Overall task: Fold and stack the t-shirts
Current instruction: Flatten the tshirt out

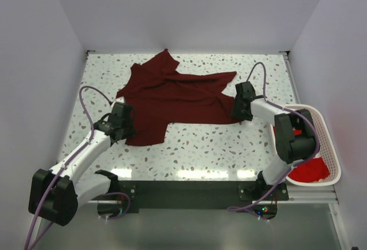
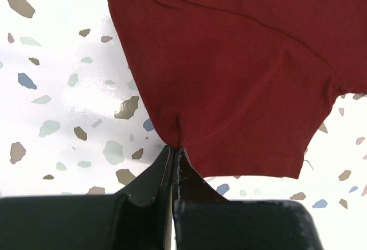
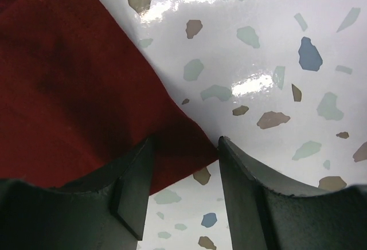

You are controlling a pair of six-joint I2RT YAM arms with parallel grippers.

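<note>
No text, label or number is readable.

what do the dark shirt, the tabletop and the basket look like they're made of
The maroon t-shirt looks like soft, matte knit cloth, likely cotton: it creases, drapes and has a stitched hem. The tabletop is a glossy white surface with coloured chips, terrazzo-look, perhaps laminate; it mirrors the lights. The basket is stiff white mesh, probably plastic.

My left gripper (image 2: 174,149) is pinched tight on the maroon t-shirt (image 2: 229,61) (arm stretched forward); my right gripper (image 3: 186,142) sits low, jaws parted
</note>
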